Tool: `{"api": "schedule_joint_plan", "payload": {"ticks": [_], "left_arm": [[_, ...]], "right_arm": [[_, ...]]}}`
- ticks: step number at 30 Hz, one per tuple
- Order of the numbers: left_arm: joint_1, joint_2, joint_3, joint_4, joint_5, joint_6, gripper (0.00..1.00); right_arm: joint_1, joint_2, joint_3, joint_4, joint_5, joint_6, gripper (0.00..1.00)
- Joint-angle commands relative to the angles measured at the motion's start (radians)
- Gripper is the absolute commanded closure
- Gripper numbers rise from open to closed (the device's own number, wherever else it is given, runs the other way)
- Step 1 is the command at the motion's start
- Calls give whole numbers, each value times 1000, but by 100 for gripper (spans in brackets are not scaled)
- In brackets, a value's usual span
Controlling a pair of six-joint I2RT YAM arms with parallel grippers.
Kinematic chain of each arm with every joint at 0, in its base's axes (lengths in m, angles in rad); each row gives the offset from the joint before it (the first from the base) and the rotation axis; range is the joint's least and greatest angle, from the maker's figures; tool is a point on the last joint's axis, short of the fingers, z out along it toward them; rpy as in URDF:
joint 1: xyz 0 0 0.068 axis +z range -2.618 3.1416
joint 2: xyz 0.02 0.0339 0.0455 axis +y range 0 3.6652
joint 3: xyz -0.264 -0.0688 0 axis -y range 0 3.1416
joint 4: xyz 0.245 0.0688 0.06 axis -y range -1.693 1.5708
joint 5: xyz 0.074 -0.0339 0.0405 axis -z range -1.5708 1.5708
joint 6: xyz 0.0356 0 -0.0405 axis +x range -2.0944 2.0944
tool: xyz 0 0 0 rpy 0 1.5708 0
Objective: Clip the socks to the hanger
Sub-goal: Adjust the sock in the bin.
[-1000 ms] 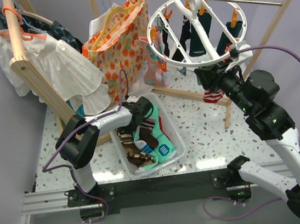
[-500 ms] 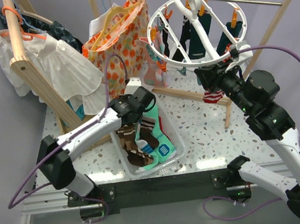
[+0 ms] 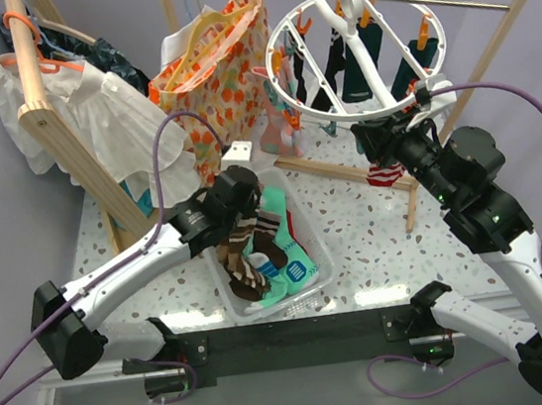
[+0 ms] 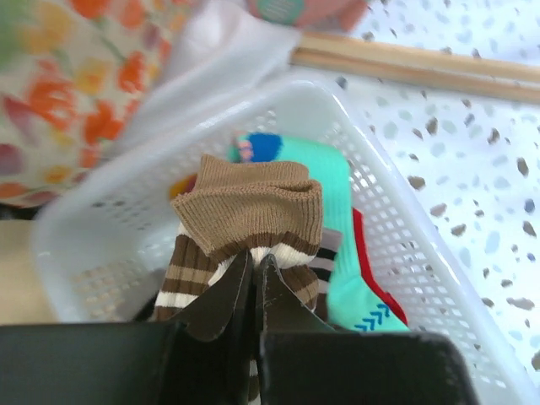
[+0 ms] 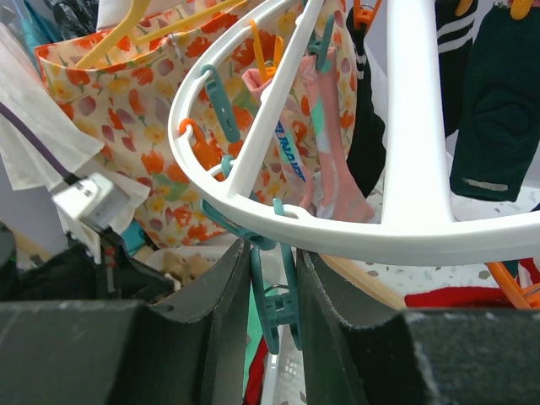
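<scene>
Since earlier, left gripper [image 4: 255,268] has lifted the brown cream-striped fabric sock [image 3: 241,249] from the white plastic mesh basket [image 3: 319,256], frame centre | jaws clamped on sock | right gripper [image 5: 272,255] jaws pinching teal plastic clip [image 5: 275,314] on round white plastic drying ring [image 3: 365,60], upper right

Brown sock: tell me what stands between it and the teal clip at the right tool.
Nothing visible blocks it. The left tool holds the brown sock above the basket; only a low wooden bar lies toward the teal clip.

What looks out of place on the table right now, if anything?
A red-and-white striped sock hangs from the white ring above the speckled table, outside the white plastic basket holding the other socks. Nothing on the table stands out.
</scene>
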Motion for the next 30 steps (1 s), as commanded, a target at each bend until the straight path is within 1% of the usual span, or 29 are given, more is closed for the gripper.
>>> {"api": "schedule_joint_plan", "payload": {"ticks": [1, 4, 7, 8, 10, 11, 13, 17, 18, 23, 30], "left_arm": [[-2, 50, -158, 238, 174, -22, 95], [-1, 81, -212, 265, 161, -61, 93], [-1, 79, -231, 237, 162, -99, 89], [-1, 73, -237, 226, 165, -120, 85], [-1, 47, -254, 217, 168, -139, 82], [-1, 36, -260, 211, 170, -144, 77], [-1, 10, -262, 199, 164, -150, 73], [-1, 6, -217, 159, 139, -125, 60], [-1, 15, -193, 153, 129, -124, 59], [10, 71, -136, 124, 99, -121, 56], [22, 217, -50, 74, 125, -108, 56]], "right_arm": [[3, -2, 21, -39, -2, -16, 100], [3, -3, 25, -47, 4, -24, 100], [3, -6, 25, -45, 6, -24, 100], [3, -7, 24, -47, 4, -24, 100], [3, -7, 21, -42, 1, -19, 100], [2, -7, 18, -41, 1, -18, 100], [2, -7, 15, -38, -2, -15, 100], [2, -6, 13, -35, -3, -16, 100], [3, -7, 12, -34, -5, -13, 100], [2, -5, 15, -33, -5, -15, 100], [3, -10, 13, -38, 0, -16, 100]]}}
